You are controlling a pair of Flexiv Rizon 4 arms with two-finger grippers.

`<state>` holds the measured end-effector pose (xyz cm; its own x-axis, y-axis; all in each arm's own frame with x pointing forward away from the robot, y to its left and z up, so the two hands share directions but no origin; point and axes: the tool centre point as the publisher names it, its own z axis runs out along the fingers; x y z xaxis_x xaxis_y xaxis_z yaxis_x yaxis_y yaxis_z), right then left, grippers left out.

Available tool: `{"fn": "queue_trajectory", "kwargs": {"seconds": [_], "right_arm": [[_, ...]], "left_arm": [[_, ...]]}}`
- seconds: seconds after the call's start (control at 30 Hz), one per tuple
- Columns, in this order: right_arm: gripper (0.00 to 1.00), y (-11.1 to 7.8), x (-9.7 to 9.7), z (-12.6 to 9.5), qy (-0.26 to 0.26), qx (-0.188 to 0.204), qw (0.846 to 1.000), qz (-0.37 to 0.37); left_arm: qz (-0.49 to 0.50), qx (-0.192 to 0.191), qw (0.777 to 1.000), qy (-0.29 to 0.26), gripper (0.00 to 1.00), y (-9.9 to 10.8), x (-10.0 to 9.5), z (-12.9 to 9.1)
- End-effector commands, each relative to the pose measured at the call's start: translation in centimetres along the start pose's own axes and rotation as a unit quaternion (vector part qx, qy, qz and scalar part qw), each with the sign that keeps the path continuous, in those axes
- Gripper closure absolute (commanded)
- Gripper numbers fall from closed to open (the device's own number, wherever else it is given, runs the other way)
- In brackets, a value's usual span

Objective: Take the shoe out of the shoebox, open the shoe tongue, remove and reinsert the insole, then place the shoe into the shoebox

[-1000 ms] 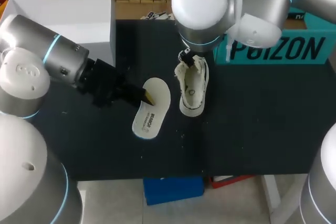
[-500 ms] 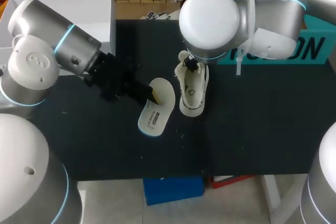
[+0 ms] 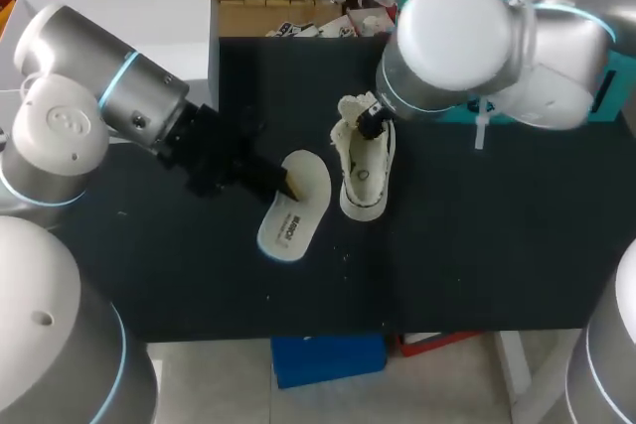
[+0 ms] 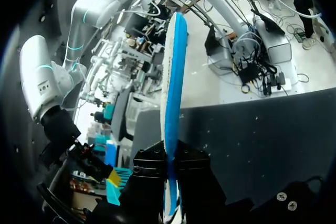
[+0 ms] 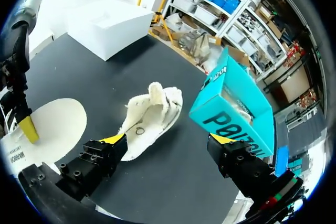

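The left pincer (image 3: 286,184) is clenched on the insole (image 3: 293,208), held just beside the shoe (image 3: 365,171), apparently to line it up for reinsertion. The right pincer (image 5: 168,139) hangs released above the shoe, which stands on the tabletop (image 3: 477,245) outside the shoebox (image 5: 236,103).

left arm (image 3: 129,96): silver-grey cylindrical links, rounded white joint caps, thin light-blue rings | right arm (image 3: 566,27): same silver, white and blue finish, thin white strap | left gripper (image 3: 287,185): blocky black body, yellow tip | right gripper (image 5: 168,140): black fingers with small screws, yellow tips
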<state>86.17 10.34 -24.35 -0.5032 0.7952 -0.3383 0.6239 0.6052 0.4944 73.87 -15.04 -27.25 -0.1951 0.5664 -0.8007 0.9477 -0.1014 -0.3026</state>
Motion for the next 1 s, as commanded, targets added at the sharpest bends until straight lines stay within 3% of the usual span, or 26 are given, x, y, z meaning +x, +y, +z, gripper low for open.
{"fn": "queue_trajectory", "kwargs": {"seconds": [0.03, 0.17, 0.53, 1.0], "right_arm": [[0.00, -4.7, -2.8, -1.6, 0.052, -0.075, 0.996, -0.014], [0.00, -6.0, -3.0, -2.4, 0.058, -0.099, 0.993, -0.033], [0.00, -9.3, -3.4, -3.4, 0.064, -0.081, 0.994, -0.036], [0.00, -13.1, -2.4, -7.2, 0.045, -0.074, 0.996, -0.014]], "left_arm": [[0.001, -0.001, 1.000, -0.001, 1.00, -0.2, 0.2, 0.0], [0.001, 0.001, 1.000, -0.001, 1.00, -0.2, 0.2, 0.1], [0.000, 0.001, 1.000, -0.002, 1.00, 0.0, 0.3, 0.2], [0.001, 0.004, 1.000, -0.001, 1.00, 0.2, 0.2, 0.4]]}}
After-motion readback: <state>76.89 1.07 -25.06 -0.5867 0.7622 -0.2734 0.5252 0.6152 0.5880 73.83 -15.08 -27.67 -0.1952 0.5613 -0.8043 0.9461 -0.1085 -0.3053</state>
